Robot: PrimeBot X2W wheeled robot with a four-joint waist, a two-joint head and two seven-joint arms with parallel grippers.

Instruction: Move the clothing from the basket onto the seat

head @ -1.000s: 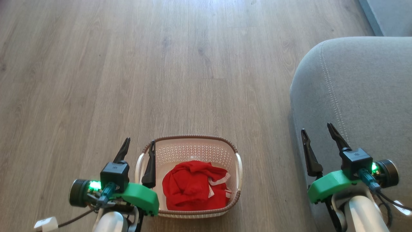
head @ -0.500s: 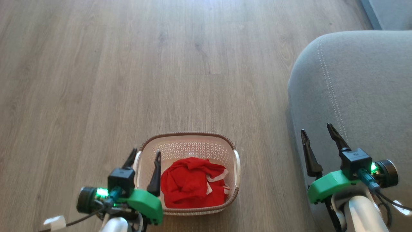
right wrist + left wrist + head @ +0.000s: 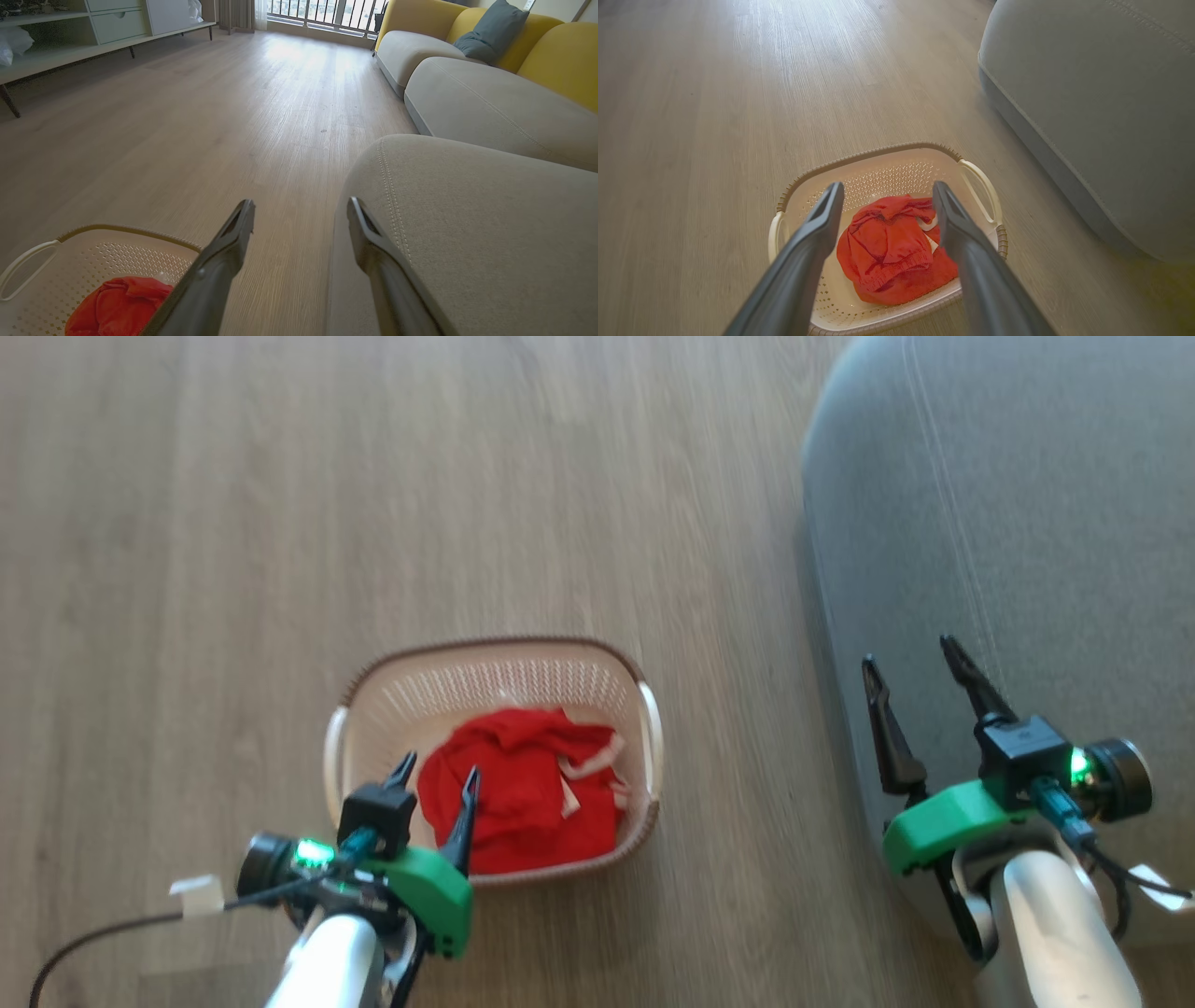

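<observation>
The clothing (image 3: 518,793) is seen in the basket (image 3: 485,658), lower middle.
The left gripper (image 3: 441,765) and right gripper (image 3: 907,651) are held spread; through the blur, nothing seems touched.

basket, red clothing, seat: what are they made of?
Basket: looks like moulded cream plastic, matte, with perforated walls; the brown rim imitates braid.
Clothing: soft red fabric, likely knit; crumpled, with a ribbed band.
Seat: grey woven-looking upholstery, matte, with a stitched seam.

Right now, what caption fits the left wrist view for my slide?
Open left end effector poised over red clothing in the cream basket, grey seat nearby.
</observation>
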